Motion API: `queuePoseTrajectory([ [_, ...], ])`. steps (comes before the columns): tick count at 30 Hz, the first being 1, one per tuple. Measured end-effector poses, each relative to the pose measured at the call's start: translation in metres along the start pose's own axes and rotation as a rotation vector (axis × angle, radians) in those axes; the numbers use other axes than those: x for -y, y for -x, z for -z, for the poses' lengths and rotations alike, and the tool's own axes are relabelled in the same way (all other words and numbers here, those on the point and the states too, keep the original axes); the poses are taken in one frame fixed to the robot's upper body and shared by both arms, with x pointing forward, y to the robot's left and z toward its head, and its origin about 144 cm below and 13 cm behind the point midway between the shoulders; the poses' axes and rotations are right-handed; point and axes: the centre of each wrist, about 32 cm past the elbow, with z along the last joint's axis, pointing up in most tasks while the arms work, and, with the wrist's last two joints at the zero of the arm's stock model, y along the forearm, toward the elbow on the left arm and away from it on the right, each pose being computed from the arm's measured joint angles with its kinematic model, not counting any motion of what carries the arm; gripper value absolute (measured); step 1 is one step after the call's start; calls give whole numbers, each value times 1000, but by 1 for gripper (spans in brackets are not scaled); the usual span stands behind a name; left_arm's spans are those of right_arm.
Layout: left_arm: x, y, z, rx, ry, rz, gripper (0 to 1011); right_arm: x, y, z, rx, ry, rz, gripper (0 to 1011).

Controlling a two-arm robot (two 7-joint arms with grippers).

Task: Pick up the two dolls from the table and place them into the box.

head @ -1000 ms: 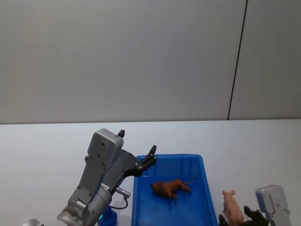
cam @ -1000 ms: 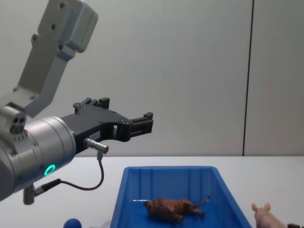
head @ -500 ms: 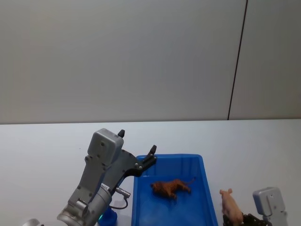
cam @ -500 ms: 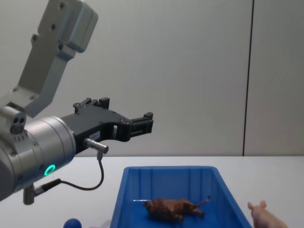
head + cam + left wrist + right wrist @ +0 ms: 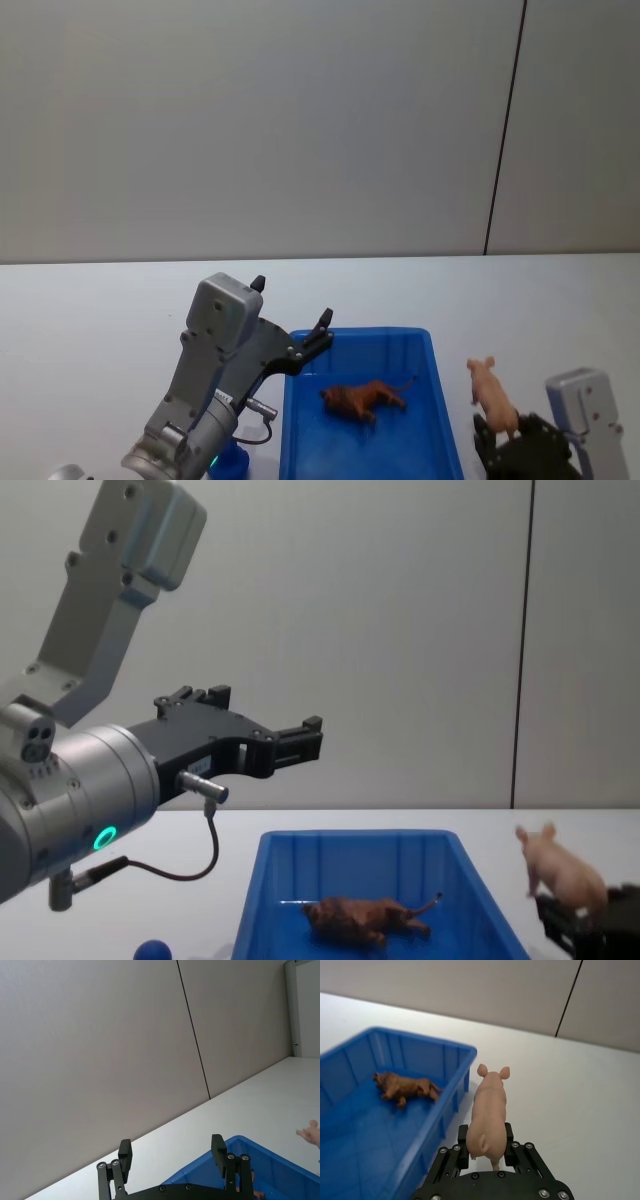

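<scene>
Now the right gripper, clamped on the rump of the pink doll, holds it clear of the table just beside the right wall of the box. A second ago the doll sat low at the table's near edge, so I log the pick as complete, with only the carry over the wall and the release left. The brown doll lies on the box floor near its middle, and the left gripper hangs idle above the box's far left corner, fingers apart and holding nothing.
</scene>
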Motion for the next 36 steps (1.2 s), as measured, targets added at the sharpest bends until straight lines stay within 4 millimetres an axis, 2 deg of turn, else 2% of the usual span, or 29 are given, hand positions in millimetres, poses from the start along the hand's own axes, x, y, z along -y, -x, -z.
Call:
queuePoseTrajectory([
  [12, 0, 0, 0, 0, 0, 0, 1001, -11, -1, -25, -9, -113, -107, 360],
  [25, 0, 0, 0, 0, 0, 0, 1001, -36, 5, -32, -71, -116, -247, 363],
  [31, 0, 0, 0, 0, 0, 0, 1001, -46, 8, -31, -96, -103, -280, 501],
  [32, 0, 0, 0, 0, 0, 0, 1001, -47, 9, -31, -100, -101, -284, 576],
  [34, 0, 0, 0, 0, 0, 0, 1001, -49, 9, -30, -105, -97, -285, 612],
  [35, 0, 0, 0, 0, 0, 0, 1001, -49, 9, -29, -108, -95, -285, 673],
  [36, 0, 0, 0, 0, 0, 0, 1001, -50, 9, -29, -111, -94, -284, 673],
])
